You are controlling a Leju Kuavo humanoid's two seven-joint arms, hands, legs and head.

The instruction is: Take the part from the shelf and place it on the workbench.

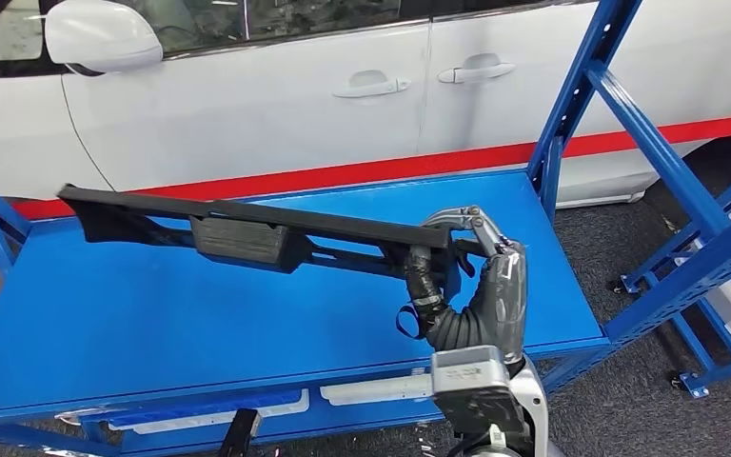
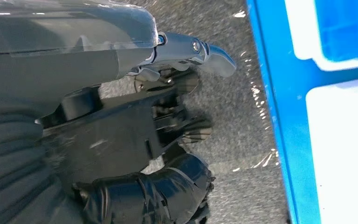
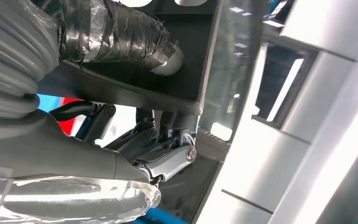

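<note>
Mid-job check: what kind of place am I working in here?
Probably a car assembly or workshop floor. A white car with a red stripe stands just behind the blue workbench, blue metal shelving frames it, and the right hand holds a long black part resembling car trim.

Car workshop: white car [image 1: 247, 105] behind blue steel shelving [image 1: 619, 114].

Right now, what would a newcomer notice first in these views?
The right hand holds a long black part by one end, stretched across above the blue workbench. Behind the bench stands a white car with a red stripe low on its doors.
</note>
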